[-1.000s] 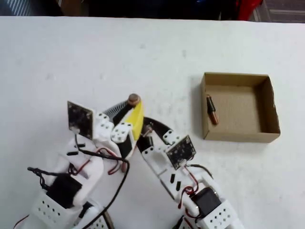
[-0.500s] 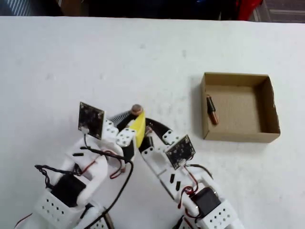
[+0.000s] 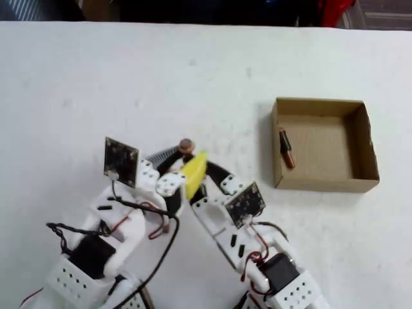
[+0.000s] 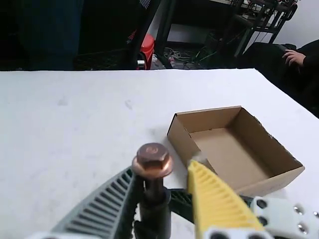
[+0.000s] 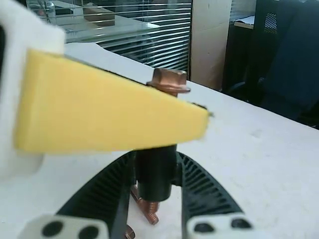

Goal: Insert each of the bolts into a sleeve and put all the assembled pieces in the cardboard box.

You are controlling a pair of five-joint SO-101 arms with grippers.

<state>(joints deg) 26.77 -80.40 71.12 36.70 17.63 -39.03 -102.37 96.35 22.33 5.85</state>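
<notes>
A copper bolt [image 4: 152, 160] stands head-up in a black sleeve [image 5: 155, 169]. My right gripper [image 5: 155, 164] is shut on that sleeve, a black finger [image 5: 204, 194] on each side, and the bolt's threaded end [image 5: 148, 211] pokes out below. My left gripper [image 4: 172, 172] is open. Its grey finger [image 4: 107, 201] lies against the sleeve, and its yellow finger [image 4: 214, 199] stands off to the side with a gap. In the high view the bolt head [image 3: 186, 145] sits between the two arms, left of the cardboard box [image 3: 360, 145]. One assembled piece [image 3: 286, 148] lies in the box.
The box [image 4: 182, 134] stands open-topped on the white table [image 3: 193, 77], about a hand's width right of the grippers. The two grippers meet near the middle of the high view. Dark furniture lies beyond the far edge.
The left arm shifted slightly toward the right arm. Its yellow finger, pressed to the bolt before, has swung away, so the left gripper has opened. The right arm barely moved.
</notes>
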